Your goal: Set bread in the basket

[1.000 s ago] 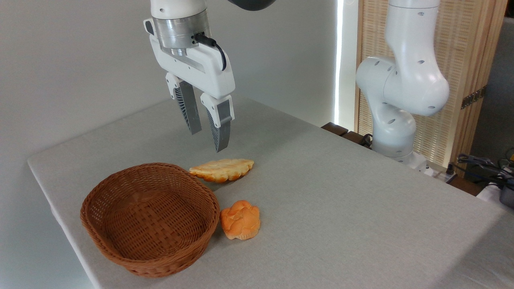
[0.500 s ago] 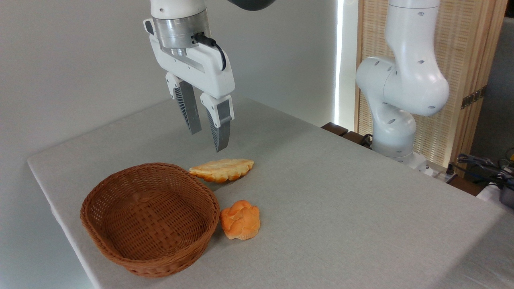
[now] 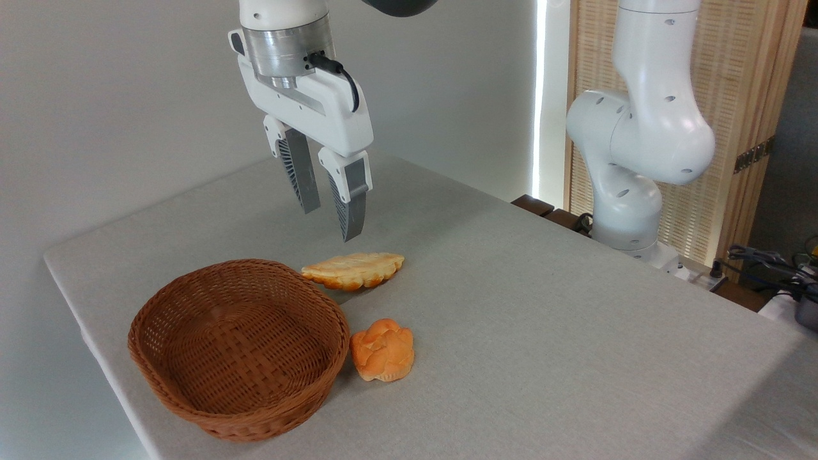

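Orange-golden bread on table, touching basket; gripper high above, fingers fully spread, empty.

My gripper hangs open and empty above the grey table, over a pale ridged pastry, while the knobbly orange bread rests on the cloth just beside the right rim of the empty reddish-brown wicker basket.
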Controlling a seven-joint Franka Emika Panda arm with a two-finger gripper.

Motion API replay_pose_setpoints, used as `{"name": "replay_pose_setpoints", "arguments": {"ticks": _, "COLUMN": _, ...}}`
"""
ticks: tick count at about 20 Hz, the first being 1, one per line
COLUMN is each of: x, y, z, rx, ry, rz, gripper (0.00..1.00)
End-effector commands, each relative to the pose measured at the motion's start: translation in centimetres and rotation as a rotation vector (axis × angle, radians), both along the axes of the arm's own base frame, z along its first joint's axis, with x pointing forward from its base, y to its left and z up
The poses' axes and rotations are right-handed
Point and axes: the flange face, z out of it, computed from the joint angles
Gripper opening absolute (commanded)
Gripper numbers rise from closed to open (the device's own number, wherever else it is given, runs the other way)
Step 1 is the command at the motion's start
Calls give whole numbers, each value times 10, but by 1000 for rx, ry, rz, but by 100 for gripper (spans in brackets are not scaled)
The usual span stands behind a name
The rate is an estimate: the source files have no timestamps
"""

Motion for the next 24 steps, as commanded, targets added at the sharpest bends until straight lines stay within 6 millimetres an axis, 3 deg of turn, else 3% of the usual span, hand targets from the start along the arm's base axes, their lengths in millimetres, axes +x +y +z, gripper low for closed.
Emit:
{"name": "replay_pose_setpoints", "arguments": {"ticks": 1, "x": -2, "y": -1, "z": 3, "rx": 16, "ry": 9, "rz": -8, "gripper": 100}}
{"name": "replay_pose_setpoints", "arguments": {"ticks": 10, "x": -1, "y": -3, "z": -2, "rx": 19, "ry": 25, "rz": -49, "gripper": 100}}
{"name": "replay_pose_setpoints", "arguments": {"ticks": 19, "x": -2, "y": -11, "z": -19, "rx": 22, "ry": 33, "rz": -69, "gripper": 100}}
{"name": "replay_pose_setpoints", "arguments": {"ticks": 24, "x": -24, "y": 25, "z": -47, "rx": 16, "ry": -67, "rz": -127, "gripper": 100}}
